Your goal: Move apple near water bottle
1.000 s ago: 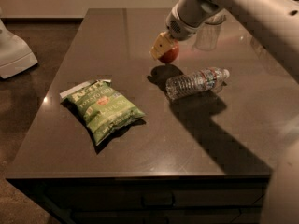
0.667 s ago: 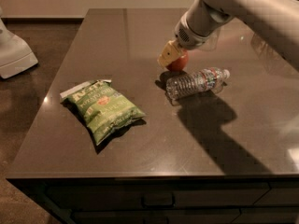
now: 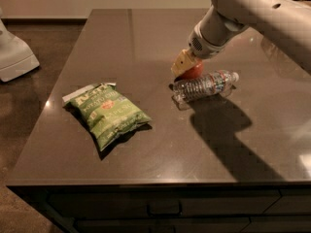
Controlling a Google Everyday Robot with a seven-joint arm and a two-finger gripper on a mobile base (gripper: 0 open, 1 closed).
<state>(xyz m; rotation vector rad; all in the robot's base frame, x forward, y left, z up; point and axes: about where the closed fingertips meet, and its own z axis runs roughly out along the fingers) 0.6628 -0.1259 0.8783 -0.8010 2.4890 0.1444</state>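
While in hand (image 3: 186, 67) by bottle (image 3: 204, 85), red apple (image 3: 195, 72).

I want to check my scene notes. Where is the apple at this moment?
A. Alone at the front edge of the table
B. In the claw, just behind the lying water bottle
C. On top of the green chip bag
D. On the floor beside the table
B: the claw is closed on the apple just behind the water bottle, which lies on its side on the table, well away from the green chip bag.
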